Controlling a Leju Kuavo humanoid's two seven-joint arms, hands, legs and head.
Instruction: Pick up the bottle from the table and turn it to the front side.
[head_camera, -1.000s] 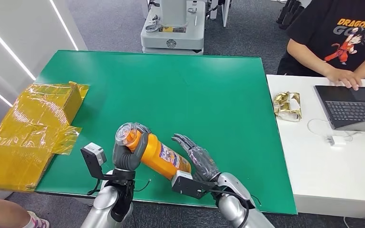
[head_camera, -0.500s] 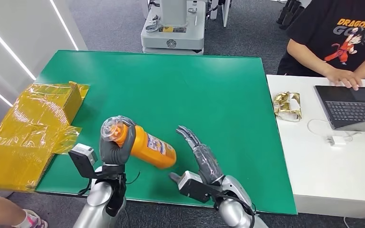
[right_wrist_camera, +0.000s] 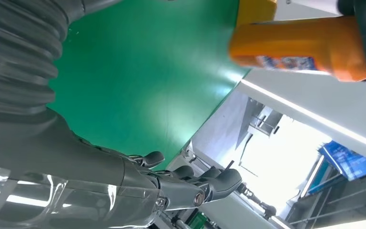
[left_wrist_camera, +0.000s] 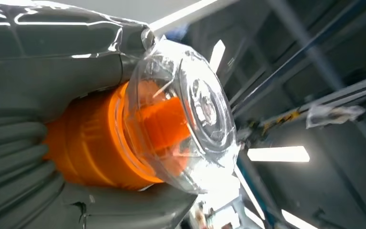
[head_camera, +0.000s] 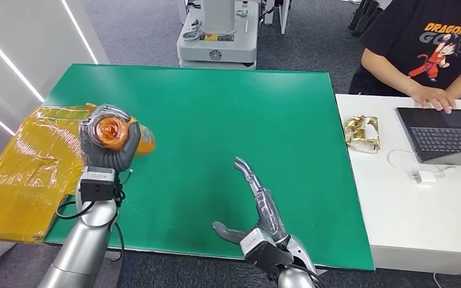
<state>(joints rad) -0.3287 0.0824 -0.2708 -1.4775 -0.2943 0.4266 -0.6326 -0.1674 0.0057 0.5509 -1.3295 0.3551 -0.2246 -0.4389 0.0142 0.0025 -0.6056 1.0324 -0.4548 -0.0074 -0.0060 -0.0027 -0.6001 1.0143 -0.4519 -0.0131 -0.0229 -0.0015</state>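
My left hand (head_camera: pixel 109 144) grips an orange bottle (head_camera: pixel 144 139) with a clear cap (head_camera: pixel 108 129), lifted above the left side of the green table (head_camera: pixel 216 120). The cap end points toward the head camera and the body points away. In the left wrist view the clear cap (left_wrist_camera: pixel 186 119) and orange neck (left_wrist_camera: pixel 90 148) stand out from my fingers (left_wrist_camera: pixel 24 152). My right hand (head_camera: pixel 261 207) is open over the table's near edge, fingers straight, holding nothing. The right wrist view shows the bottle (right_wrist_camera: pixel 300 45) off to one side of my open right hand (right_wrist_camera: pixel 171 186).
A yellow plastic-wrapped box (head_camera: pixel 36 162) lies at the table's left edge, close behind the bottle. To the right stands a white desk (head_camera: pixel 432 216) with a laptop (head_camera: pixel 444 135) and a gold wrapper (head_camera: pixel 363 133); a person sits there. A white machine (head_camera: pixel 219 33) stands beyond the table.
My left hand has carried the bottle up and to the left, turning its cap toward the camera. My right hand has let go of the bottle's base and drawn back, open.
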